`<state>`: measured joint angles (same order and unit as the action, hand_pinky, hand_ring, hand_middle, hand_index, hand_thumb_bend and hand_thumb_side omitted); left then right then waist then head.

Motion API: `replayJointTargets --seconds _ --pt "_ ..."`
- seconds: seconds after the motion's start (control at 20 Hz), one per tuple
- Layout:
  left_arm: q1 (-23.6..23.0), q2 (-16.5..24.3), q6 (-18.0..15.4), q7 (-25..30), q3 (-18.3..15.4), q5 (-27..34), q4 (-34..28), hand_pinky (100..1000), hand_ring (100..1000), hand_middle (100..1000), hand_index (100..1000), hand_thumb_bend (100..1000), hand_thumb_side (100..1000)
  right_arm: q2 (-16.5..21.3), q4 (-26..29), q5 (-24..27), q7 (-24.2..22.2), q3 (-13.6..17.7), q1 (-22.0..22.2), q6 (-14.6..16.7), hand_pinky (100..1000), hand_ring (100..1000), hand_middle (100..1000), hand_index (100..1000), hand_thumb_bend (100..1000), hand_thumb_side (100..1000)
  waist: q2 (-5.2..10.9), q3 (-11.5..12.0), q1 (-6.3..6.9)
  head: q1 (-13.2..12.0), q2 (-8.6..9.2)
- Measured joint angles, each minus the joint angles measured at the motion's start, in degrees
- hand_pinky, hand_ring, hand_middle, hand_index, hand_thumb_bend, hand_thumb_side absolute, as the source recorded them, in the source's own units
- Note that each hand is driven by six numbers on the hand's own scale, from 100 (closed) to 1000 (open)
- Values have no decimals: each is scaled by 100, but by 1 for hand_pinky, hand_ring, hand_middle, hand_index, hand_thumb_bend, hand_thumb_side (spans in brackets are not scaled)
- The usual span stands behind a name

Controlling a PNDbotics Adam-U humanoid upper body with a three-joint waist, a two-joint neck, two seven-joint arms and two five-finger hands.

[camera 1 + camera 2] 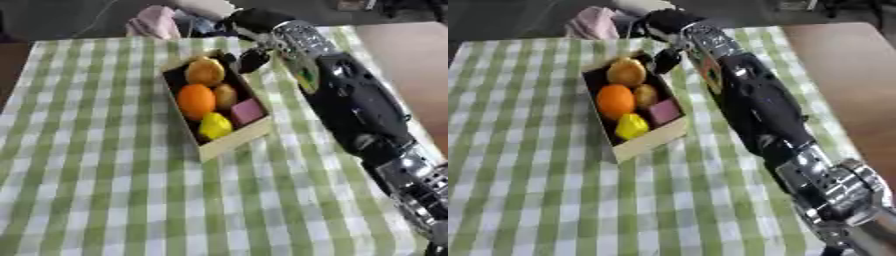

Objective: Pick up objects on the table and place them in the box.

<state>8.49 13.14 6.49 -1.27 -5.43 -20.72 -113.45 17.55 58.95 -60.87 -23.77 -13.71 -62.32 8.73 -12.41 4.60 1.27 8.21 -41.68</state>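
- Five pieces of play food lay packed in the box [229, 141], a shallow tray of pale cardboard with a dark inside, which sat slightly askew on the counter [105, 175] under a green-and-white checked cloth.
- At the far end rested a yellow-orange round piece [205, 71]; next to it came a smooth orange ball [196, 100], a small tan oval [226, 95], a pink block [247, 112] with flat faces, and a glossy yellow lump [631, 126] at the near end.
- Reaching in from the right, the robot's black-and-silver arm stretched across the cloth, its right hand [252, 60] poised at the box's far corner just beside the round piece; whether the fingers were spread or curled could not be told.
- No loose object showed on the cloth, so the filling appeared nearly or wholly done; the next move would likely call for lifting the hand clear without nudging the box.
- Behind the counter's far edge lay a bundle of pink fabric [153, 22].
- No left hand appeared in either view.
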Motion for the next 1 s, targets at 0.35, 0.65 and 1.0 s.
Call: replayJointTargets --seconds 0.35,0.65,1.0 --pt "-86 0 54 -37 -30 -18 0 728 520 659 817 100 762 731 1699 1355 500 35 844 16 705 734 712 973 100 218 6 -179 -13 -297 -3" --pt "-146 -3 96 -78 -48 -18 0 727 520 662 822 100 728 1174 3344 2765 1235 346 2197 -356 639 697 690 915 100 320 6 -337 -13 -597 -44" --pt "-206 -71 132 -117 -47 -17 0 729 522 667 829 100 769 973 4175 3742 1866 858 3532 -593 596 666 654 946 100 470 6 -486 -10 -897 -183"
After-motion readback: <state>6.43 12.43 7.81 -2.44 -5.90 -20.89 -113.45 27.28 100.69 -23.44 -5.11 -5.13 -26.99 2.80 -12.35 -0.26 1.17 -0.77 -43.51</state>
